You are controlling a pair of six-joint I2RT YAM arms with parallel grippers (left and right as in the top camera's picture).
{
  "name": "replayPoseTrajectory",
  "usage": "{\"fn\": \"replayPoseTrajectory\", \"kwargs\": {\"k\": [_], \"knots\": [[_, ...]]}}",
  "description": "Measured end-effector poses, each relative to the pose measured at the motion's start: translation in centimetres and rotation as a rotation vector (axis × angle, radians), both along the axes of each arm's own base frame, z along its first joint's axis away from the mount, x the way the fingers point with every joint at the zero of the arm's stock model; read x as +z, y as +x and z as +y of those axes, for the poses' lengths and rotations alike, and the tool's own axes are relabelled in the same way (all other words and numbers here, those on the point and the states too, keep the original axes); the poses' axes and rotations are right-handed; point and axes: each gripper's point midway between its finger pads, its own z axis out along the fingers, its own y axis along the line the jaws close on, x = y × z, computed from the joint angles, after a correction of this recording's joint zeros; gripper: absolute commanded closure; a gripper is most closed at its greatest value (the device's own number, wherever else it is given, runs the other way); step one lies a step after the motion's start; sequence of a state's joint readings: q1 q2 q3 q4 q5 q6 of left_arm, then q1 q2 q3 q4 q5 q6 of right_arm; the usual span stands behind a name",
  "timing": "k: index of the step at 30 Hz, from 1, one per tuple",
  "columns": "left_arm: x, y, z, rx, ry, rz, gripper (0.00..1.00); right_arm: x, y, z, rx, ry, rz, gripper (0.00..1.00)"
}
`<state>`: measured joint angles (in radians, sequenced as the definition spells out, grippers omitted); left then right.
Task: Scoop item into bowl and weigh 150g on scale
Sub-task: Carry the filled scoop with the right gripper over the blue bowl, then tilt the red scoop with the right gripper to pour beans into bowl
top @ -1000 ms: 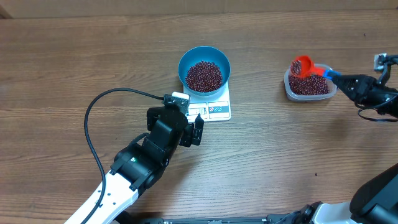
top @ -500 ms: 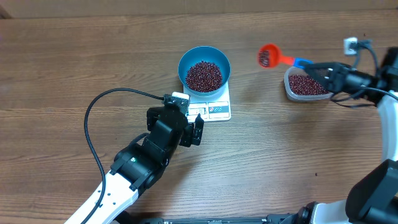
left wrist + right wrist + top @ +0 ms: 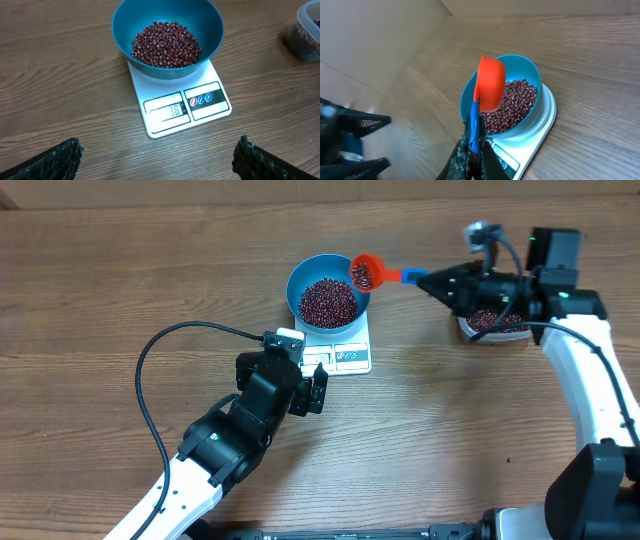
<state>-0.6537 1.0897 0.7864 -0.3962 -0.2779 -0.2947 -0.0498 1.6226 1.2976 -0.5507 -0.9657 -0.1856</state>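
- Around the middle of the worktop [image 3: 120,270], a little toward its far edge, the white scale [image 3: 348,354] lies flat. Its long axis runs from far edge to near edge, slightly skewed, and the display and button panel are at the near end.
- In the left wrist view the display [image 3: 167,111] shows digits ending in 38. Any leading digit is too faint to read.
- The blue bowl [image 3: 300,275] stands upright on the far part of the scale, covering most of the platform. A heap of dark red beans [image 3: 328,302] fills its bottom.
- The right fingers [image 3: 432,280] are clamped shut on the blue handle of an orange scoop [image 3: 362,272].
- The scoop's long axis lies roughly parallel to the far edge. The handle points toward the right edge and the cup toward the left edge.
- The cup hangs over the bowl's right rim, above it and apart from the heap. The overhead view shows beans inside the cup.
- In the right wrist view the cup [image 3: 489,82] shows its orange outside, above the bowl [image 3: 530,67].
- Toward the right edge, a clear tub [image 3: 478,332] holding more beans sits partly hidden under the right arm.
- The left fingers [image 3: 318,392] are spread wide and hold nothing. They point toward the far edge, just on the near side of the scale's display end.
- A black cable [image 3: 150,365] loops across the worktop on the left arm's side.
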Motion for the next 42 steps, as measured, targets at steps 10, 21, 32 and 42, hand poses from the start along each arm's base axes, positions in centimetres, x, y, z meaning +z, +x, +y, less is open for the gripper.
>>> {"fn": "replayPoseTrajectory", "kwargs": {"k": [10,21,32,42], "knots": [[0.0,0.0,0.0,0.0,0.0,0.0,0.0,-1.6,1.3,3.3,-0.004,-0.219,-0.126,0.96],[0.0,0.0,0.0,0.0,0.0,0.0,0.0,-2.0,1.1,4.3,0.118,-0.362,-0.317,0.96],[0.0,0.0,0.0,0.0,0.0,0.0,0.0,-2.0,1.2,4.2,0.202,-0.443,-0.454,0.96],[0.0,0.0,0.0,0.0,0.0,0.0,0.01,-1.9,1.2,4.2,0.213,-0.453,-0.473,0.96]]}}
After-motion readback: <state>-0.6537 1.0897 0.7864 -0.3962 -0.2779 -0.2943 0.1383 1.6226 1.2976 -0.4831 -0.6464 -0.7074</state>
